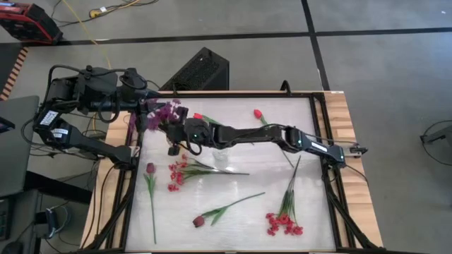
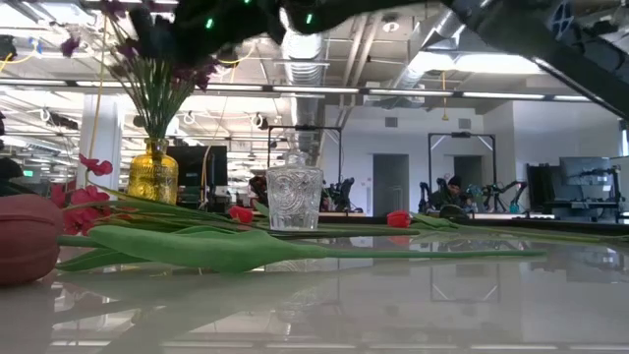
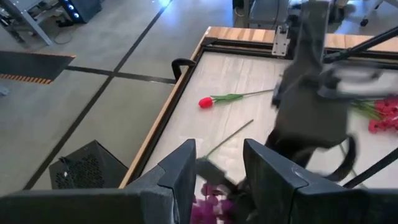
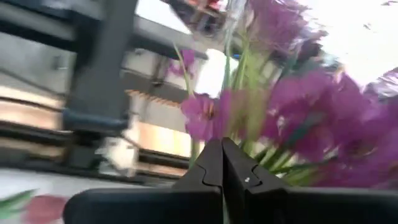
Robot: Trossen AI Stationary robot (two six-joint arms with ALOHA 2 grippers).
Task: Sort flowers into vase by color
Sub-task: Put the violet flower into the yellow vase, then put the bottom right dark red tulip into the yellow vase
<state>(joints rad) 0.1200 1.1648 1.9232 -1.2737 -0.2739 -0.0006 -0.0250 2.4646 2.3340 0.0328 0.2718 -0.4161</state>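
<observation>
- Progress looks early-ish to me: the purple flowers already stand in the yellow vase at the table's far left corner, while the clear glass vase near the middle looks empty in the low view
- Left to sort, as far as I can see: two red tulips at the far side, a dark maroon tulip on the left, a red-pink spray just beside it, another maroon tulip near the front, and a second red-pink spray front right
- The right gripper is stretched across the table right up against the purple bunch; its fingers are pressed tip to tip, and I can't make out a stem between them
- The left gripper hangs over that same corner with a clear gap between its fingers, nothing in it
- Purple stems stand roughly upright, blossoms up, fanning out of the vase neck
- Left maroon tulip's long axis runs front to back, head at the far end; the front one lies diagonal, head at the near left end; front right spray has blossoms at the near end, stem leaning away
</observation>
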